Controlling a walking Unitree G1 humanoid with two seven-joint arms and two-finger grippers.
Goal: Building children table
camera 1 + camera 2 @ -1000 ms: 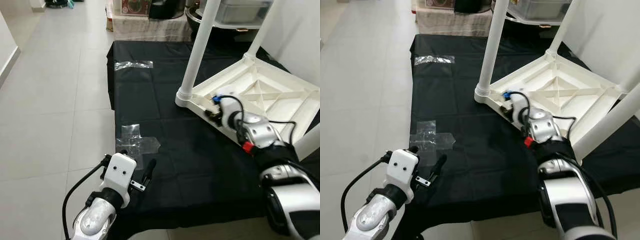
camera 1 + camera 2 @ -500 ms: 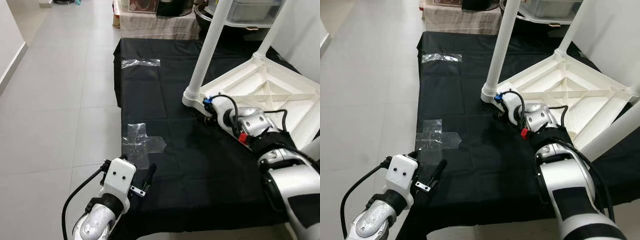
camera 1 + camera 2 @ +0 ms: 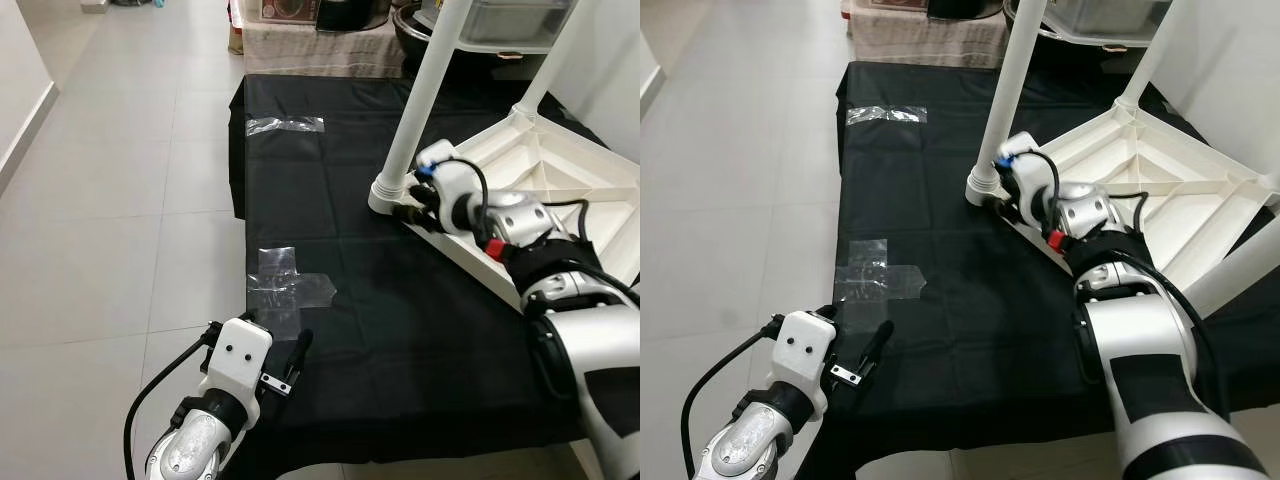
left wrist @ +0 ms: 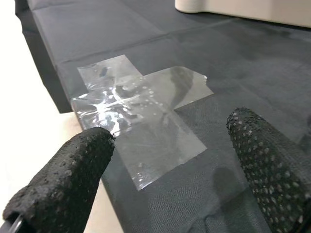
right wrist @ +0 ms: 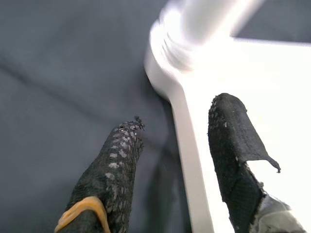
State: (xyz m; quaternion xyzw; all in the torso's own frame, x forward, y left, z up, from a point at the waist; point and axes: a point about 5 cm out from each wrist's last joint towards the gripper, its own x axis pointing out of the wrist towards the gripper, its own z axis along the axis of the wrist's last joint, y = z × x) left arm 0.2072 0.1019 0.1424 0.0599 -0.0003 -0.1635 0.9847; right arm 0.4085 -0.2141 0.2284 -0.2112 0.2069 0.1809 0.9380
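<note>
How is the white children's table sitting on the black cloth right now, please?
Upside down: the table shows its ribbed underside, with its legs pointing upward from the black cloth.

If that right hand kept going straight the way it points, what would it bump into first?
Most likely the table's white rim, which sits below the open fingers of the right hand, with the leg socket just beyond.

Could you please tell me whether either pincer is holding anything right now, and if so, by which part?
The right pincer hovers above the upturned white table's rim beside the leg socket, fingers open, not clamped. The left pincer is open, holding nothing.
</note>
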